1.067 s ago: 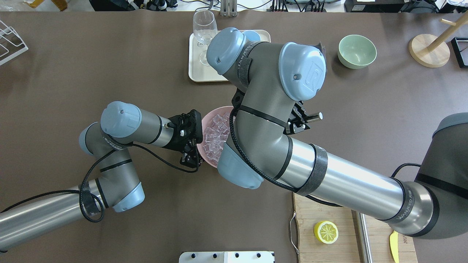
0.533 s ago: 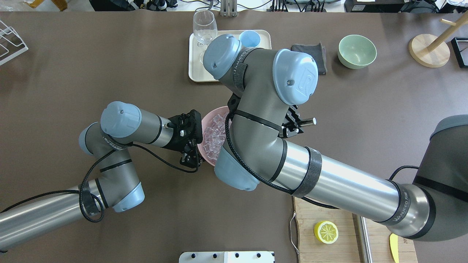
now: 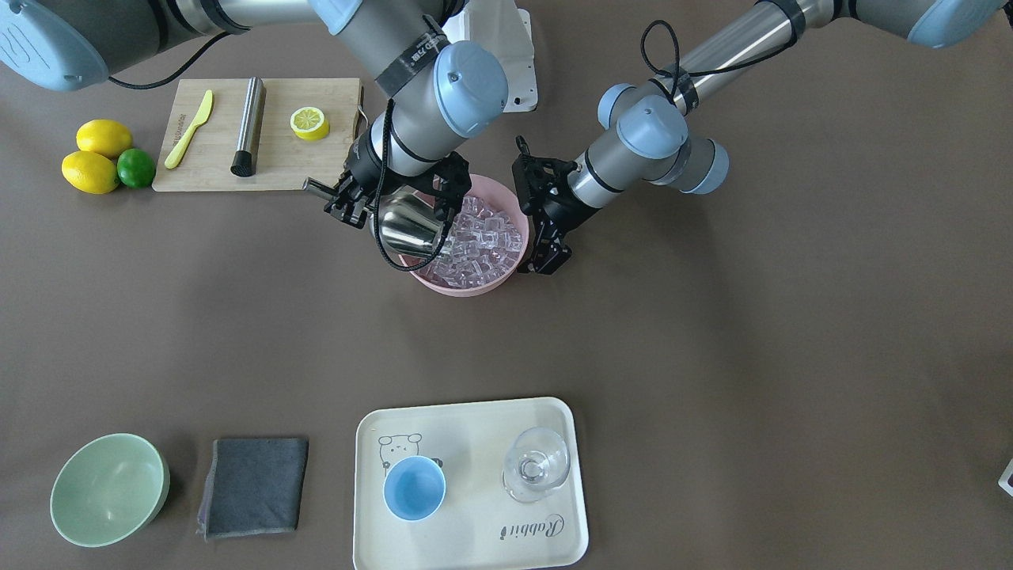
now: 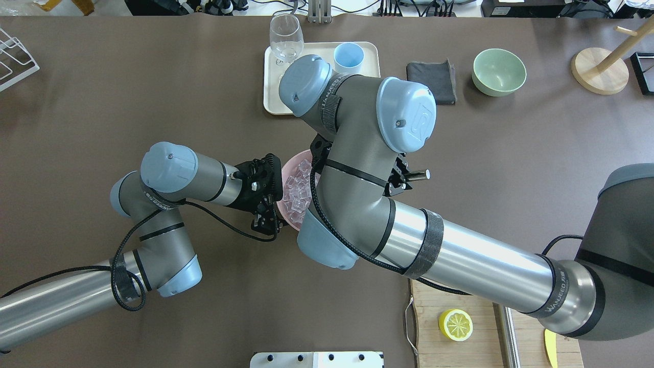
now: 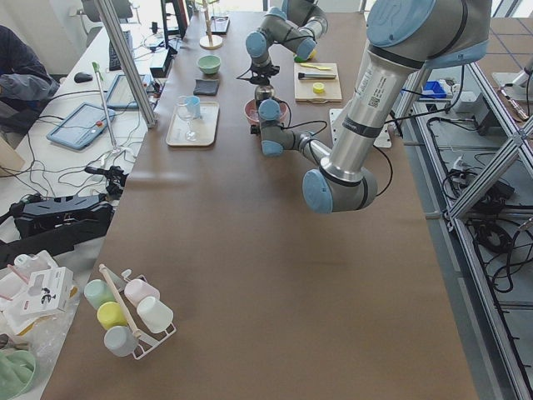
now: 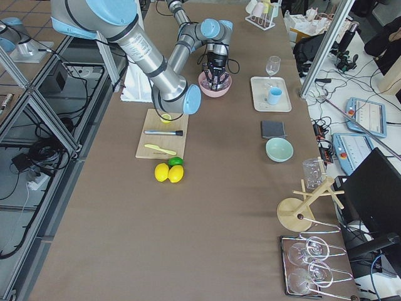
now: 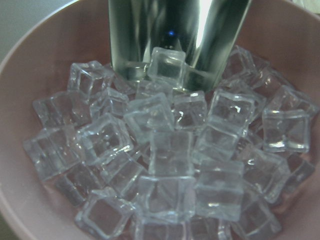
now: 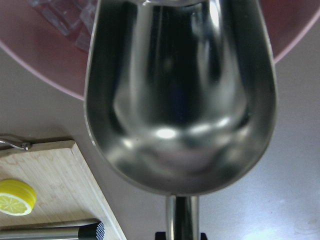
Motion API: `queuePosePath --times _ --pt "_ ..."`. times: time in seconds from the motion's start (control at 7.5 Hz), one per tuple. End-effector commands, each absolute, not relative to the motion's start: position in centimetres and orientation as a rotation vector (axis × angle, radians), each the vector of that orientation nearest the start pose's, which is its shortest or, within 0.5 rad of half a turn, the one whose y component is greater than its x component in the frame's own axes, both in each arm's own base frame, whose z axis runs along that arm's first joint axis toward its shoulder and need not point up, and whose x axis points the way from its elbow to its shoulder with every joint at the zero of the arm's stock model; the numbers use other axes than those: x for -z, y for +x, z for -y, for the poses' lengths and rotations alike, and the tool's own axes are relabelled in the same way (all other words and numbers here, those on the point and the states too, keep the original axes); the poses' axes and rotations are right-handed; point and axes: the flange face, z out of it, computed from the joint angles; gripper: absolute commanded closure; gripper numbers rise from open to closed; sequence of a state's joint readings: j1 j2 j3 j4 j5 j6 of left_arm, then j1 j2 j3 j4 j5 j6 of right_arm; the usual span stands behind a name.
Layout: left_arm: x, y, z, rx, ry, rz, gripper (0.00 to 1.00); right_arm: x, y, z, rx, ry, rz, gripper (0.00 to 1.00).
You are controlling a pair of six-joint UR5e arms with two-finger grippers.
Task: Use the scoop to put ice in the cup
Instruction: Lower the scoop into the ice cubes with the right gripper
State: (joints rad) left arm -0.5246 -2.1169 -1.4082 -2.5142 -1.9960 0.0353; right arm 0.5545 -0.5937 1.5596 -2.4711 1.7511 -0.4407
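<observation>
Right gripper (image 3: 346,202) clamped on scoop (image 3: 407,226) handle, trough tipped into ice (image 3: 484,237) to load. Left gripper (image 3: 544,257) at pink bowl (image 3: 467,288) rim; grip unclear. Cup (image 3: 414,488) empty on tray (image 3: 475,546), well apart.

Clear ice (image 7: 170,165), pink bowl (image 7: 280,35), light-blue cup (image 3: 414,488), silver scoop (image 3: 407,226).

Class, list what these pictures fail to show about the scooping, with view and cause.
Overhead: the right arm hides the scoop, bar its handle end, and most of the pink bowl.
Right wrist view: the bottom edge cuts off the right gripper on the handle.
</observation>
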Motion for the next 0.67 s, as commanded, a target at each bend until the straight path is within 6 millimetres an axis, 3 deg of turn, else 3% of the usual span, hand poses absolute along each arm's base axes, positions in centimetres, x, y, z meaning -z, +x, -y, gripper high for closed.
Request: queuePosePath --times 0.0,0.53 --pt "-30.48 55.7 42.89 -1.182 1.037 -1.014 0.02 -17.19 -53.43 45.5 1.407 0.034 0.23 1.0" --pt "-30.48 55.7 42.89 -1.182 1.037 -1.014 0.02 -17.17 -54.37 45.83 1.372 0.087 0.273 1.0"
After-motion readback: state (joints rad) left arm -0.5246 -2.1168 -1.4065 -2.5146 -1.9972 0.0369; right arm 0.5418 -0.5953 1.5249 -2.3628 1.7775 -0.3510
